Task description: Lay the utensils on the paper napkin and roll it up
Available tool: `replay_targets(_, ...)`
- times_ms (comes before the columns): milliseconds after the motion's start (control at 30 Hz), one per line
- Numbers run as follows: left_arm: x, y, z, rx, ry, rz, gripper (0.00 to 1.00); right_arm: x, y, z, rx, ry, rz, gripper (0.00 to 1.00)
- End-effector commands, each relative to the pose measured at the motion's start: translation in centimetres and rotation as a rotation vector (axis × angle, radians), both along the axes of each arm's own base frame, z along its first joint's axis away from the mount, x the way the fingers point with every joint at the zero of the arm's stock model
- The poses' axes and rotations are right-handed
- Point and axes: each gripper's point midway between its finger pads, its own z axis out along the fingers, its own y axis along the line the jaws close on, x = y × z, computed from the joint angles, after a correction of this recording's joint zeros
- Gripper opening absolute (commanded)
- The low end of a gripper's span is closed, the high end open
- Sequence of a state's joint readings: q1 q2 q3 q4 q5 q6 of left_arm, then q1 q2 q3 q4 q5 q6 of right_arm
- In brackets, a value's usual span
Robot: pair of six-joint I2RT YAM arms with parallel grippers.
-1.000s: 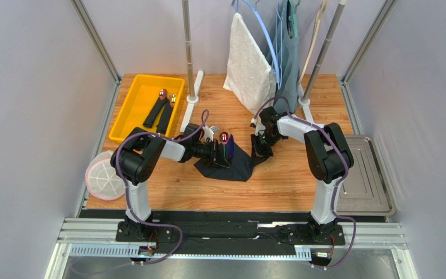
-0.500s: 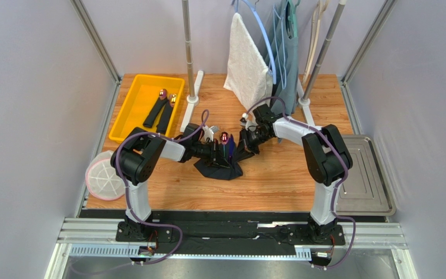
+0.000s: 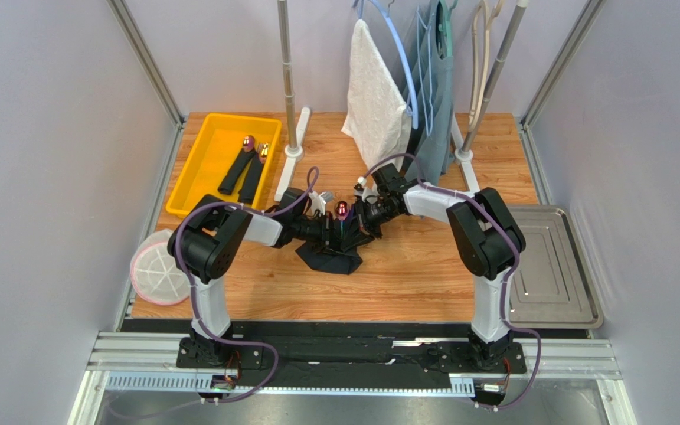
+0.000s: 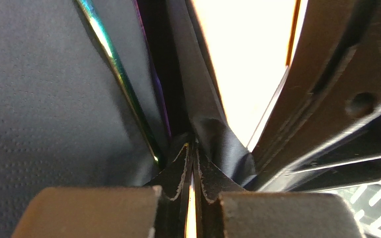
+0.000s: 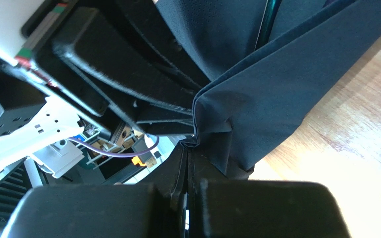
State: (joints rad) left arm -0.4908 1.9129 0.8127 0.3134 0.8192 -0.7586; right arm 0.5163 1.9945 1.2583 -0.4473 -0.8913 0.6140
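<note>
Pulled leftward since a second ago: the soft matte black napkin (image 3: 328, 259), now bunched into a narrow folded wedge on the wooden table (image 3: 423, 274) around the slim iridescent utensils (image 3: 342, 210). Clamped on its creased folds from both sides by left gripper (image 4: 193, 159) and right gripper (image 5: 190, 148), nearly touching.

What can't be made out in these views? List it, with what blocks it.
- Top external: the utensils show only one shiny head. The left pincer, right pincer and folded paper napkin cover the rest.
- Left wrist: the napkin fills much of the left side, and only an iridescent handle and a thin purple edge show of the utensils.
- Right wrist: the left pincer blocks the far side, so how far the rolling has got is unclear.
</note>
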Motion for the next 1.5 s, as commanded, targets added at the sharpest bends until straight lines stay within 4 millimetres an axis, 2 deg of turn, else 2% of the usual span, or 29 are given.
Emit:
replay_targets(0,0.9,-0.3,3.1,-0.034,-0.088,0.015,0.09,0.7,0.6,0.2,0.016,-0.021,-0.014,0.0)
replay_targets(33,0.9,-0.3,3.9,-0.045,-0.099,0.016,0.1,0.8,0.6,0.3,0.014,-0.03,-0.014,0.0)
replay_targets(200,0.4,0.8,5.5,-0.045,-0.081,0.022,0.15,1.3,0.8,0.6,0.013,-0.048,-0.022,0.0)
replay_targets(433,-0.7,4.8,4.6,0.053,-0.029,0.036,0.15,1.6,1.0,0.4,0.003,-0.055,-0.028,0.0)
replay_targets(533,-1.4,5.5,5.5,0.029,-0.074,-0.012,0.16,1.6,1.1,0.1,-0.003,-0.05,-0.027,0.0)
replay_targets(600,-2.0,5.4,7.0,-0.01,-0.136,-0.06,0.25,1.5,0.9,-0.1,-0.01,-0.049,-0.027,0.0)
replay_targets(633,-2.6,5.7,7.0,-0.001,-0.155,-0.093,0.32,1.4,0.8,-0.2,-0.013,-0.048,-0.026,0.0)
replay_targets(700,-2.8,6.0,8.0,-0.004,-0.198,-0.121,0.38,1.2,0.5,-0.2,-0.021,-0.046,-0.024,0.0)
replay_targets(733,-3.3,6.4,7.8,0.011,-0.199,-0.141,0.42,1.3,0.4,-0.2,-0.023,-0.046,-0.025,0.0)
replay_targets(967,-4.2,7.7,7.3,0.077,-0.22,-0.231,0.48,1.4,-0.8,0.0,-0.033,-0.043,-0.047,0.0)
replay_targets(1033,-3.7,8.1,7.7,0.109,-0.302,-0.289,0.47,1.3,-1.2,0.1,-0.035,-0.048,-0.047,0.0)
replay_targets(1100,-2.6,8.4,8.6,0.131,-0.454,-0.364,0.47,1.2,-1.4,0.1,-0.04,-0.042,-0.047,0.0)
replay_targets(1233,-2.9,9.1,9.4,0.167,-0.702,-0.505,0.49,1.1,-1.7,0.2,-0.042,-0.043,-0.044,0.0)
replay_targets(1267,-4.0,8.8,9.4,0.172,-0.758,-0.554,0.49,1.2,-1.8,0.2,-0.043,-0.042,-0.046,0.0)
replay_targets(1333,-4.9,8.3,9.2,0.186,-0.872,-0.637,0.49,1.1,-1.8,0.1,-0.045,-0.038,-0.046,0.0)
replay_targets(1367,-5.6,8.6,8.7,0.219,-0.92,-0.655,0.49,1.1,-1.7,0.1,-0.045,-0.038,-0.044,0.0)
replay_targets(1400,-5.8,7.5,9.0,0.209,-1.018,-0.682,0.49,1.0,-1.8,0.0,-0.047,-0.034,-0.045,0.0)
replay_targets(1467,-7.1,6.8,8.2,0.269,-1.102,-0.739,0.49,1.0,-1.9,0.0,-0.048,-0.036,-0.046,0.0)
